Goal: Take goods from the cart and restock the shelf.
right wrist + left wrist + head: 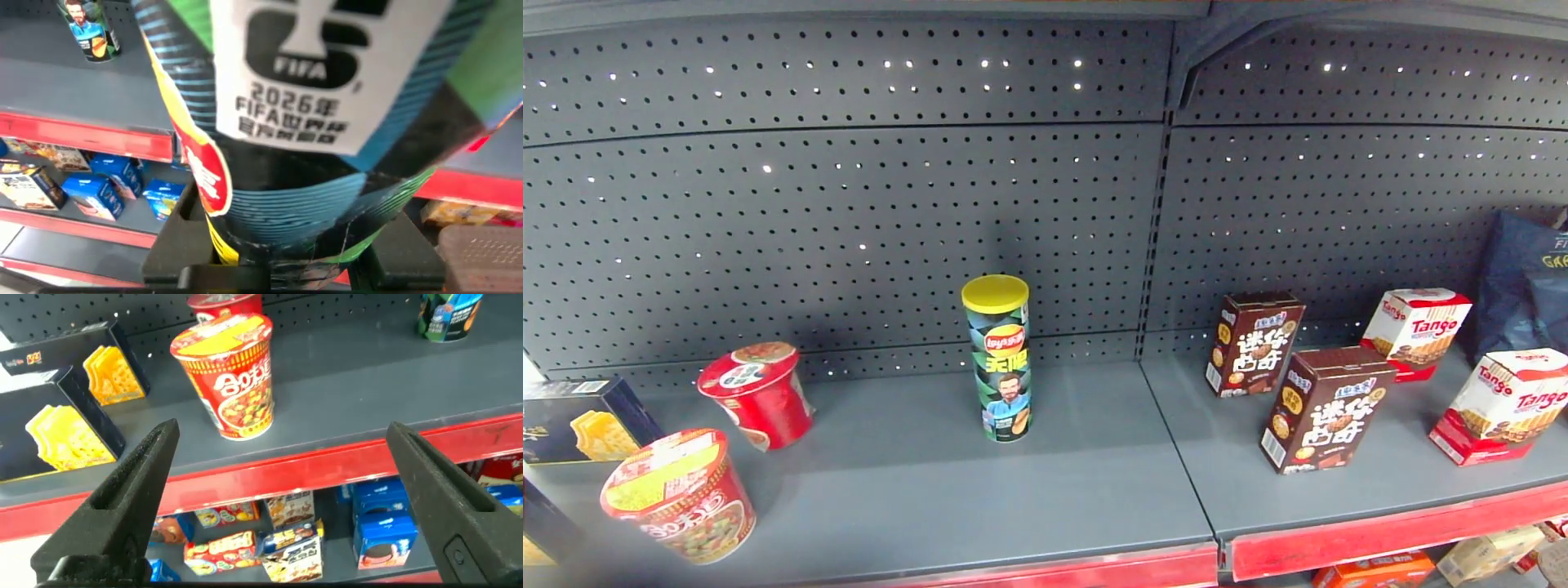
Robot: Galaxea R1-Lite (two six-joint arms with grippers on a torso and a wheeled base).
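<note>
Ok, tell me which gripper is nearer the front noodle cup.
Left. The left gripper, open, faces the front noodle cup from just off the shelf edge. The right gripper, shut on the held can, is past the standing chip can, farther away.

Bright, even light; soft shadows; the shelf [915, 490] bows toward edges.

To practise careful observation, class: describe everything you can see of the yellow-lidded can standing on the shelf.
The can is a tall, slim tube, cardboard by its look, with a flat yellow lid, seemingly plastic. Its wrap is dark green and teal in angular patches, with a red-and-yellow logo, yellow characters and a pictured figure below. It stands upright and closed near the middle of the grey shelf, before the pegboard, left of the seam. Only the shelf touches it; cups and boxes stand apart.
</note>
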